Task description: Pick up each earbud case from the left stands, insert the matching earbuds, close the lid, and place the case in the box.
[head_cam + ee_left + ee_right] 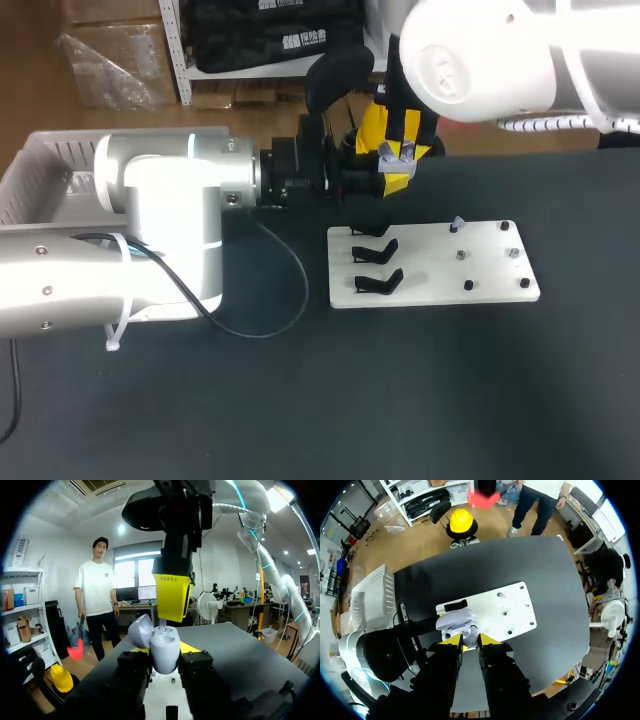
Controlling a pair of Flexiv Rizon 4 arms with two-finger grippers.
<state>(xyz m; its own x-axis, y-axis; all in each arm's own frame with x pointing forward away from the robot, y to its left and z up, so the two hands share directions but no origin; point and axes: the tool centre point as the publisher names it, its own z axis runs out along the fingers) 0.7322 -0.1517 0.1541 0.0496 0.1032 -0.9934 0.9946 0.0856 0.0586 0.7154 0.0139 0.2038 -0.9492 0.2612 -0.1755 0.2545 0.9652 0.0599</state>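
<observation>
Earbud case (164, 652) smooth, rounded, pale grey, lid open.

Your tabletop (450, 400) is plain black across the head view. At centre right, the stand board (430, 272) is white, with black stands (378, 283) and small dark pegs (468, 286). The earbud case (162, 652) is pale grey with a faint lilac tint, lid included. The left end effector (164, 656) is black with yellow tips. The right end effector (172, 592) is bright yellow under a black body. At the upper left, the box (40, 165) is white. Your left arm (150, 230) is silver and white, with a black cable (290, 290).
</observation>
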